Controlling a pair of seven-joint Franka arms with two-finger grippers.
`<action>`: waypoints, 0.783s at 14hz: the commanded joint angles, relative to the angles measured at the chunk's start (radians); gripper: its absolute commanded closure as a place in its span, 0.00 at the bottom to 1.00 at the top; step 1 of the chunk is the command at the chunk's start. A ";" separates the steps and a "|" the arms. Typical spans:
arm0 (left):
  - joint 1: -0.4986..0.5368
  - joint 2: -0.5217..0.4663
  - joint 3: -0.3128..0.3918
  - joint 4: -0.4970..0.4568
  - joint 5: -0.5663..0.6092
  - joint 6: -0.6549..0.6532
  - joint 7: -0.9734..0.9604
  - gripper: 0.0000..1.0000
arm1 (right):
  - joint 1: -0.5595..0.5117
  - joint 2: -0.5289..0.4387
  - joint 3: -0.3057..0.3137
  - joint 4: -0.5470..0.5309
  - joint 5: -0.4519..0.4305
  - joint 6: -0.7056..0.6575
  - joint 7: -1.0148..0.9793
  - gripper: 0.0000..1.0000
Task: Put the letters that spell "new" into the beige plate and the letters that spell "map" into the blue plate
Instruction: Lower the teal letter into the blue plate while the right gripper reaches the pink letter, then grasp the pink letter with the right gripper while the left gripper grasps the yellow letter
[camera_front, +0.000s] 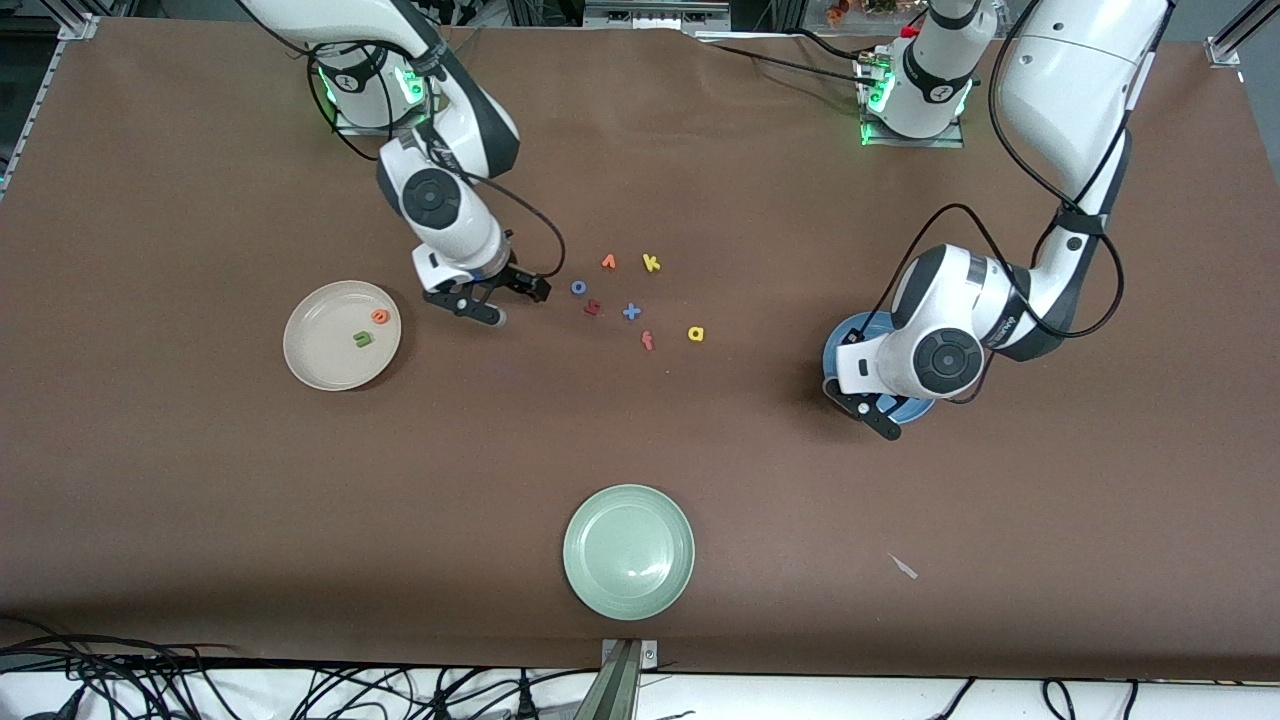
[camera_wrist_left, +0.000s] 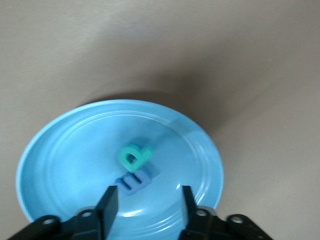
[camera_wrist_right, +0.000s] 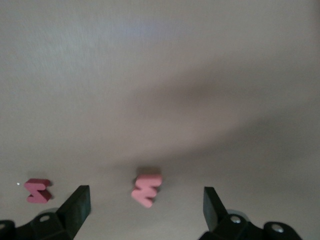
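1. Front view: beige plate (camera_front: 342, 335) holds green "n" (camera_front: 362, 339) and orange "e" (camera_front: 380, 317); yellow "a" (camera_front: 696, 333) lies on the tabletop (camera_front: 200, 500).
2. Left wrist view: left pincer (camera_wrist_left: 148, 196), fingers apart and empty, over the blue plate (camera_wrist_left: 60, 155) holding teal "p" (camera_wrist_left: 134, 156) and blue "m" (camera_wrist_left: 134, 180).
3. Right wrist view: right pincer (camera_wrist_right: 146, 201) spread wide, empty, over the pink "w" (camera_wrist_right: 147, 188).

we're looking at a robotics lab: two white arms bolted along one edge of a brown-covered desk (camera_front: 200, 480), green status lights glowing at their bases, aluminium framing at the corners, and loose black cables (camera_front: 120, 675) trailing under the near edge.
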 joint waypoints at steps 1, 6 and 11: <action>-0.024 -0.020 -0.033 0.006 -0.007 0.004 -0.008 0.00 | 0.008 0.025 -0.002 -0.011 0.011 0.054 0.049 0.00; -0.052 -0.003 -0.111 0.040 -0.008 0.010 -0.322 0.00 | 0.015 0.062 -0.002 -0.035 0.009 0.111 0.058 0.05; -0.225 0.081 -0.109 0.095 0.006 0.117 -0.794 0.00 | 0.024 0.064 -0.002 -0.039 0.009 0.114 0.060 0.43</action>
